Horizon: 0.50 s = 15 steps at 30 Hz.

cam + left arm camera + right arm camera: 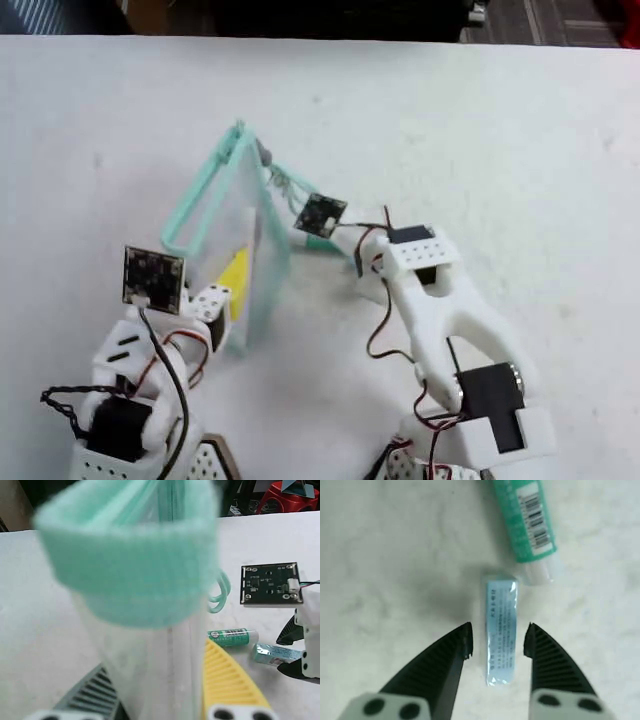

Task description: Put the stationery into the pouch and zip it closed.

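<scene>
Small pale-blue wrapped block (501, 645): lies between the spread fingers of my right gripper (498, 628), long axis parallel to them. My left gripper (155, 670) pinches the clear, mint-trimmed pouch (130, 565) upright.

I see bare table (520, 130) across top and right of high view: free passage there. Pouch (235, 230) stands upright left of centre, a wall between the two arms. Right jaws spread astride blue packet (501, 630), slim gap each side. Green tube (525, 520) lies just beyond packet, blocking straight push ahead. Pouch wall fills gap between left jaws.
</scene>
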Each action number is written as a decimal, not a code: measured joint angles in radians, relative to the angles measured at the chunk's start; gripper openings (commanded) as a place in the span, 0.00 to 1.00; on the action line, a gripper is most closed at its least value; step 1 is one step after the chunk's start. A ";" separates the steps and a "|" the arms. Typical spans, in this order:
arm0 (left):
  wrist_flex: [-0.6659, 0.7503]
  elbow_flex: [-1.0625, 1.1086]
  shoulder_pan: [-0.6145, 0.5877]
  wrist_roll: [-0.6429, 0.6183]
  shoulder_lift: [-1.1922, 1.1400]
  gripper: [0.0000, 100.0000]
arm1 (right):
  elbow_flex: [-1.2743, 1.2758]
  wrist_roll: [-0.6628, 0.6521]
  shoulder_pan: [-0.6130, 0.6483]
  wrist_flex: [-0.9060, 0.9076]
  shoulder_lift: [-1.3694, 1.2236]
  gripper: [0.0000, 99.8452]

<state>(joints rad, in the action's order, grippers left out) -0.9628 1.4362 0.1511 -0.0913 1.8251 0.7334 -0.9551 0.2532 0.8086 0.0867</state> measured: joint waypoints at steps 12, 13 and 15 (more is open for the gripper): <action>0.000 0.000 0.000 0.000 0.000 0.17 | 0.000 0.003 0.005 -0.021 -0.038 0.16; 0.000 0.000 0.000 0.000 0.000 0.17 | -0.003 0.003 0.005 -0.021 -0.058 0.15; 0.000 0.000 0.000 0.000 0.000 0.17 | -0.025 0.006 0.005 -0.021 -0.086 0.14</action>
<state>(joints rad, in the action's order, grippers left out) -0.9628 1.4362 0.1511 -0.0913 1.8251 0.7089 -0.9490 0.2578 0.7871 0.0008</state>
